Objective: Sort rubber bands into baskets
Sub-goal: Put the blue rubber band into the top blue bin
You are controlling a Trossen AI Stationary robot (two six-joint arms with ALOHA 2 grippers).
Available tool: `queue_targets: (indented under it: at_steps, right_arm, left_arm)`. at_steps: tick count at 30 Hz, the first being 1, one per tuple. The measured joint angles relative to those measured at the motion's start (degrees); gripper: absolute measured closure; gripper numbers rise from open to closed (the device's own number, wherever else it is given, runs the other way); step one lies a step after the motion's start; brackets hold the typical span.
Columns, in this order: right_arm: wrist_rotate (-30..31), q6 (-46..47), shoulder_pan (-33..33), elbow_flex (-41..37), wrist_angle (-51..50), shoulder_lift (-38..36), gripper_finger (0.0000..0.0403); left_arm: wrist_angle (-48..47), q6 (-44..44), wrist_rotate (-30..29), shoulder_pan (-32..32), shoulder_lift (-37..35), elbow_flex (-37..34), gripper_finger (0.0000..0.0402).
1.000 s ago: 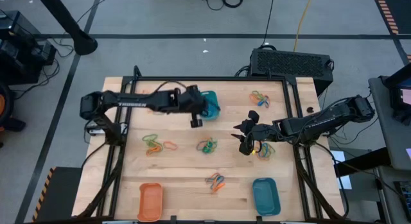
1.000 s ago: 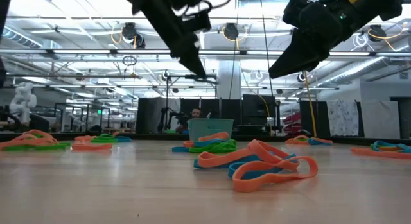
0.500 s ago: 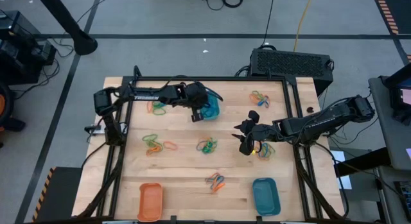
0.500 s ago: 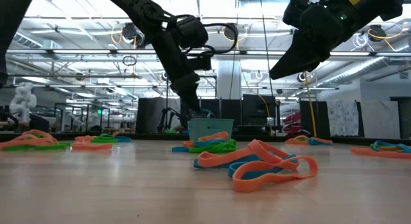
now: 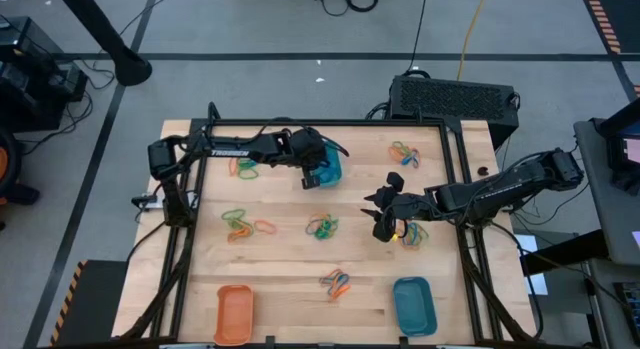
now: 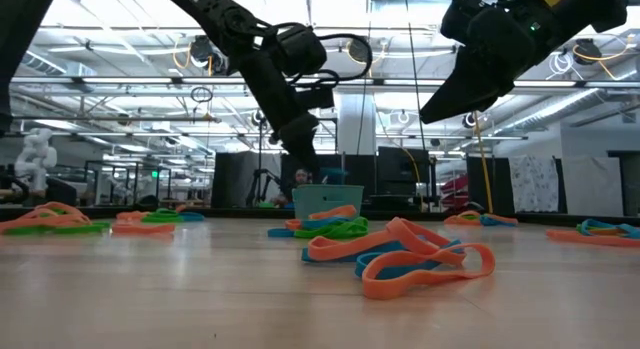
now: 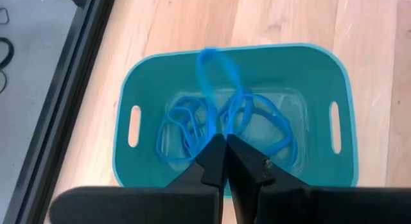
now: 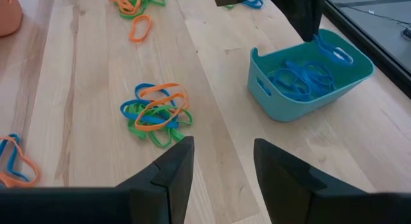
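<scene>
My left gripper (image 5: 316, 175) hangs over the teal basket (image 5: 328, 165) at the table's far middle, shut on a blue rubber band (image 7: 214, 68). Several blue bands (image 7: 192, 124) lie in that basket. My right gripper (image 5: 384, 217) is open and empty above the table's right half, beside a band pile (image 5: 411, 232). Its fingers (image 8: 176, 166) show wide apart in the right wrist view, which also shows the left gripper (image 8: 308, 22) over the basket (image 8: 302, 89). An orange basket (image 5: 233, 314) and a second teal basket (image 5: 413, 304) stand at the near edge. My left gripper pinches the blue rubber band between its two shut fingertips (image 7: 215, 153), coming from above and pointing down. The band's loop (image 8: 337, 52) hangs below the fingers at the basket's rim, over the bands inside.
Mixed piles of orange, blue and green bands lie at the far left (image 5: 245, 167), the left middle (image 5: 240, 226), the centre (image 5: 322, 227), the near centre (image 5: 337, 282) and the far right (image 5: 404, 154). A black frame rail (image 5: 330, 122) edges the table.
My left gripper has gone down and a little toward the table's far right, from beside the far teal basket to over it, staying shut. My right arm has kept still.
</scene>
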Motion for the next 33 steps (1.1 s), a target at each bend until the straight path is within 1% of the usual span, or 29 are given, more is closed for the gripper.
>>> queue_targets:
  at_steps: [3, 6, 8, 11, 15, 18, 20, 24, 25, 27, 29, 33]
  right_arm:
    - [0.0, 0.0, 0.0, 0.0, 0.0, 0.0, 0.0248]
    - [0.0, 0.0, 0.0, 0.0, 0.0, 0.0, 0.0248]
    - [0.0, 0.0, 0.0, 0.0, 0.0, 0.0, 0.0248]
    - [0.0, 0.0, 0.0, 0.0, 0.0, 0.0, 0.0248]
    - [0.0, 0.0, 0.0, 0.0, 0.0, 0.0, 0.0248]
    - [0.0, 0.0, 0.0, 0.0, 0.0, 0.0, 0.0248]
    - [0.0, 0.0, 0.0, 0.0, 0.0, 0.0, 0.0248]
    - [0.0, 0.0, 0.0, 0.0, -0.1, 0.0, 0.0248]
    - [0.0, 0.0, 0.0, 0.0, -0.1, 0.0, 0.0248]
    - [0.0, 0.0, 0.0, 0.0, -0.1, 0.0, 0.0248]
    - [0.0, 0.0, 0.0, 0.0, -0.1, 0.0, 0.0248]
    - [0.0, 0.0, 0.0, 0.0, -0.1, 0.0, 0.0248]
  left_arm:
    - [0.0, 0.0, 0.9, 0.0, 0.0, 0.0, 0.0385]
    - [-0.1, 0.4, 3.5, 0.0, 0.0, 0.0, 0.0383]
    - [-0.1, 1.1, 4.7, 0.0, 0.0, 0.0, 0.0373]
    - [0.0, 1.8, 4.1, -0.3, 0.0, 0.0, 0.0341]
    - [0.1, 1.9, 1.2, -0.3, 0.0, 0.0, 0.029]
    - [-0.2, 1.8, -0.5, -0.2, -0.1, 0.0, 0.0263]
    - [-3.7, 2.0, -1.1, -0.2, -0.9, 0.3, 0.0254]
    - [-16.7, 1.5, -4.7, 0.9, -5.5, 0.9, 0.025]
    - [-21.0, 1.5, -4.8, 1.7, -6.9, 0.9, 0.025]
    - [-26.5, 1.4, -4.4, 3.8, -9.5, 0.5, 0.025]
    - [-31.1, 1.3, -3.9, 6.5, -12.7, -1.9, 0.025]
    - [-30.4, 1.3, -3.7, 13.3, -17.8, -8.4, 0.0249]
